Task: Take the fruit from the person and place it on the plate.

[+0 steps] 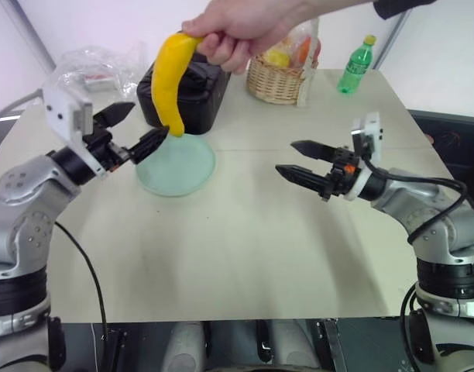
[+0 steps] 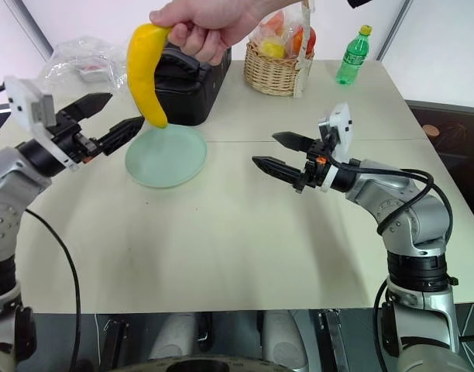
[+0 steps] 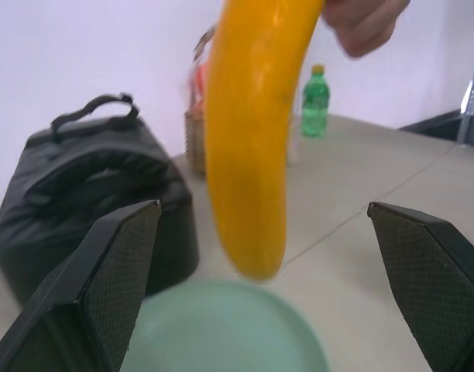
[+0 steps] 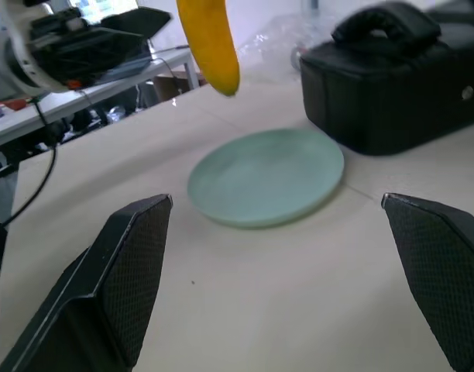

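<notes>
A person's hand reaches in from the far side and holds the fruit, a long yellow banana, by its top end. The banana hangs nearly upright with its lower tip well above the level of the pale green plate. My left gripper is open and level, its two fingers spread on either side of the banana's lower end without touching it. My right gripper is open and holds nothing. It hovers above the table to the right of the plate, pointing toward it.
A black bag stands right behind the plate. A wicker basket of wrapped fruits and a green bottle are at the far right, and crumpled clear plastic lies at the far left. Bare tabletop spreads in front.
</notes>
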Robot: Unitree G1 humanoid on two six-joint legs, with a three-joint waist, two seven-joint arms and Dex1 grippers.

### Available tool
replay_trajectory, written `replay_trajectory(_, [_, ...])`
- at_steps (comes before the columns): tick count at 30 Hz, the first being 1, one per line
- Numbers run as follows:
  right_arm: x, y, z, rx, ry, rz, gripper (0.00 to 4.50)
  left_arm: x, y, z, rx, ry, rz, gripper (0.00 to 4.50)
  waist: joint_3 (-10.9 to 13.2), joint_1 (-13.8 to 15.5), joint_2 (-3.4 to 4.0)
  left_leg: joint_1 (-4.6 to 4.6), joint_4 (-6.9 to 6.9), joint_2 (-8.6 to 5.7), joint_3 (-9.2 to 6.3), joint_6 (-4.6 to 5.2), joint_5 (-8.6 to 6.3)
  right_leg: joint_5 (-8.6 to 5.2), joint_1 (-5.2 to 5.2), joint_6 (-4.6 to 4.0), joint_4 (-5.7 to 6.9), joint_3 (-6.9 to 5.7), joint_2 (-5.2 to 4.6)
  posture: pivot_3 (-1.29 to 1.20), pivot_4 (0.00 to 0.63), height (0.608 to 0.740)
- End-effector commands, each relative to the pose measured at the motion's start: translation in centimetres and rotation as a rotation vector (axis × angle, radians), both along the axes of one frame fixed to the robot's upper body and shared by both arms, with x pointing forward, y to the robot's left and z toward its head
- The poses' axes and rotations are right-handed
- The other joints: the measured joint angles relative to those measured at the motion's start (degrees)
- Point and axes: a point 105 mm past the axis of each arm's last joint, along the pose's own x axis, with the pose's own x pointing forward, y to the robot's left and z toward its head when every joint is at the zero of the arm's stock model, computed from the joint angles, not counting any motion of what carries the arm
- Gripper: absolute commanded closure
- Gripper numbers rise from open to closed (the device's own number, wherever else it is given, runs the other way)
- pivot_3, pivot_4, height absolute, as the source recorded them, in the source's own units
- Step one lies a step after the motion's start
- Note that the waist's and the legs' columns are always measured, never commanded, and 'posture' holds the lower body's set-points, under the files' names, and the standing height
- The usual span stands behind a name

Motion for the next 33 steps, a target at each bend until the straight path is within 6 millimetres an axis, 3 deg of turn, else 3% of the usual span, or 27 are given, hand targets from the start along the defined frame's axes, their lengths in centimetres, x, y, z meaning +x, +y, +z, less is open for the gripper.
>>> replay_trajectory(1, [-1.0,0.7,2.0,0.029,-0.068,0.034,0.07,0.5,-1.2,1.0,0.022,-0.045,-0.037,0.0,0.0,0.09,0.0,0.0,0.0,0.0,0.01,0.0,0.0,0.0,0.0,0.0,0.0,0.0,0.0,0.0,0.15,0.74])
replay_trajectory(5, [-1.1,0.9,1.9,0.03,-0.072,0.023,0.07,2.1,-1.8,1.3,0.037,-0.077,-0.025,0.0,0.0,0.11,0.0,-0.01,0.02,-0.02,0.0,0.0,0.0,0.0,0.01,0.0,-0.01,0.0,0.0,0.0,0.15,0.74])
replay_trajectory(9, [-1.0,0.7,1.4,0.02,-0.069,-0.007,0.07,2.3,-2.5,1.3,0.023,-0.088,-0.049,0.0,0.0,-0.04,0.0,-0.02,0.02,-0.01,0.01,0.0,0.0,0.0,0.0,0.0,-0.01,0.0,0.0,0.0,0.15,0.74])
replay_trajectory(12, [-1.0,0.5,1.1,0.014,-0.065,-0.021,0.0,2.3,-2.6,1.5,0.017,-0.099,-0.05,1.27,0.0,-0.02,0.0,-0.02,0.02,0.0,0.0,0.0,0.0,0.0,0.0,0.0,0.0,0.0,0.0,0.0,0.15,0.74])
replay_trajectory(15, [-1.0,0.5,1.0,0.014,-0.063,-0.024,0.0,2.4,-2.5,1.7,0.013,-0.106,-0.048,2.87,0.0,0.02,0.0,-0.02,0.02,0.0,0.0,0.0,0.0,0.0,0.0,0.01,0.0,0.0,0.0,0.0,0.15,0.74])
replay_trajectory(16, [-0.9,0.5,0.9,0.014,-0.062,-0.025,0.0,2.4,-2.4,1.9,0.008,-0.114,-0.044,3.29,0.0,0.02,0.0,-0.02,0.02,0.0,0.0,0.0,0.0,0.0,0.0,0.01,0.0,0.0,0.0,0.0,0.15,0.74])
replay_trajectory(17, [-0.9,0.5,0.9,0.014,-0.061,-0.026,0.0,2.4,-2.3,2.0,0.005,-0.119,-0.041,3.4,0.0,0.05,0.0,-0.02,0.02,0.0,0.0,0.0,0.0,0.0,0.0,0.01,0.0,0.0,0.0,0.0,0.15,0.74])
replay_trajectory(21, [-0.8,0.6,0.8,0.01,-0.062,-0.021,0.0,2.6,-1.8,2.2,0.015,-0.126,-0.009,3.4,0.0,0.04,0.0,-0.02,0.02,-0.01,0.01,0.0,0.0,0.0,0.0,0.01,0.0,0.0,-0.01,0.0,0.15,0.74])
replay_trajectory(24, [-0.8,0.6,0.8,0.006,-0.063,-0.018,0.0,3.8,-0.5,1.0,0.111,-0.107,0.083,3.4,0.0,0.02,0.0,-0.01,0.02,-0.01,0.0,0.0,0.0,0.0,0.0,0.01,0.0,0.0,0.0,0.0,0.15,0.74])
replay_trajectory(28, [-0.6,0.6,0.6,0.004,-0.058,-0.027,0.0,5.4,1.3,-2.1,0.435,-0.107,0.203,3.4,0.0,0.03,0.0,0.0,0.01,-0.01,0.01,0.0,0.0,0.0,-0.01,0.0,0.0,0.0,0.02,0.0,0.15,0.74])
replay_trajectory(33, [-0.3,0.5,0.4,0.015,-0.057,-0.05,0.0,6.6,1.5,-4.2,0.766,-0.219,0.181,3.4,0.0,0.33,0.0,-0.02,0.01,-0.01,0.05,0.0,0.0,0.0,-0.01,0.0,-0.01,-0.01,0.0,0.0,0.15,0.74])
